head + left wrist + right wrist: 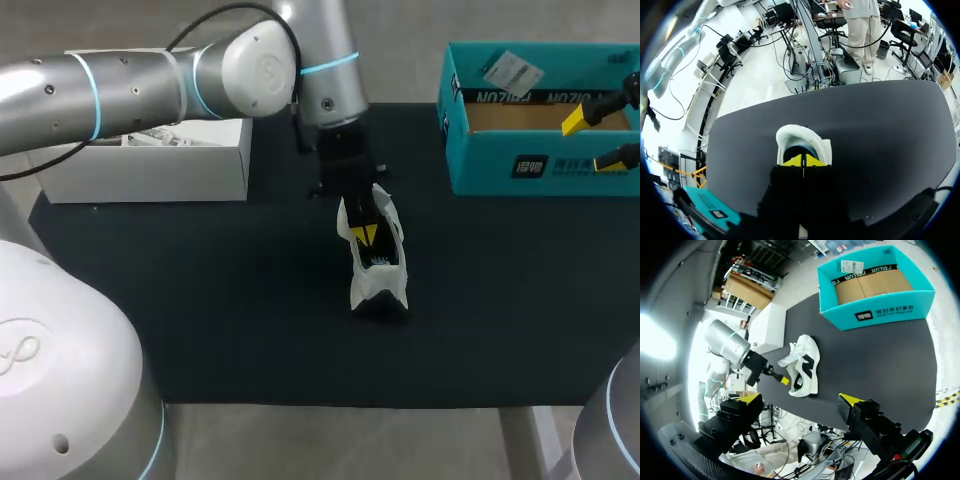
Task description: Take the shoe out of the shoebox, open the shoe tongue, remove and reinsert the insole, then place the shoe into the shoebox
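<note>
- The white shoe [378,262] lies in the middle of the black table [200,300], out of its box.
- The left arm's fingers [794,161] are pressed together, with their tips above the shoe's opening.
- The right arm's fingers [751,398] are spread wide, holding nothing, over by the open blue shoebox [520,165].
</note>
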`<state>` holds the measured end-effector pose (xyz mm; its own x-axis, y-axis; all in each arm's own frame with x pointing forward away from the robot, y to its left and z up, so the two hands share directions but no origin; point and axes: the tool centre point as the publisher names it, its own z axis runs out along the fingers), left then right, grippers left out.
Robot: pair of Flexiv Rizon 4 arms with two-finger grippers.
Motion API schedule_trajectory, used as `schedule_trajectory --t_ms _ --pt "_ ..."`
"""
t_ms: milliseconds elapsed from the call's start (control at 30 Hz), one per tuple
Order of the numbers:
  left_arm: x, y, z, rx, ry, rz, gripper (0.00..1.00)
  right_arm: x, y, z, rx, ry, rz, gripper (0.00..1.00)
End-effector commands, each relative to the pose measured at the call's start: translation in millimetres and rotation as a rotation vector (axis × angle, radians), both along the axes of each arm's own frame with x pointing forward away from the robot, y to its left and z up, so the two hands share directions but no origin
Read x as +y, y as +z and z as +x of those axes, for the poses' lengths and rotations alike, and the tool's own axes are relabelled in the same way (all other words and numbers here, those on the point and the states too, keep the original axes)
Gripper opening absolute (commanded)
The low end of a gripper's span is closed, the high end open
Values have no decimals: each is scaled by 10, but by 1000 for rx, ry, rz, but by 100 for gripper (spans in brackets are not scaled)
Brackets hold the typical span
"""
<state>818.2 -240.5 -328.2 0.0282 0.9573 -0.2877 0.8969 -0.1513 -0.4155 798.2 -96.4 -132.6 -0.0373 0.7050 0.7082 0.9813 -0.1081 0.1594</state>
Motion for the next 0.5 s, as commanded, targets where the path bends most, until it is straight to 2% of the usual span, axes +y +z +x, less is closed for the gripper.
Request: schedule_trajectory --t_ms 33,200,500 --pt "-145 -78 -124 -28 -10 39 0 0 1 -1 2 -1 -2 100" --pt "-236 -201 -220 -67 -27 79 0 0 1 -1 2 -1 -2 100" --pt "-201 -361 -241 -30 -32 99 0 0 1 -1 2 -1 -2 100"
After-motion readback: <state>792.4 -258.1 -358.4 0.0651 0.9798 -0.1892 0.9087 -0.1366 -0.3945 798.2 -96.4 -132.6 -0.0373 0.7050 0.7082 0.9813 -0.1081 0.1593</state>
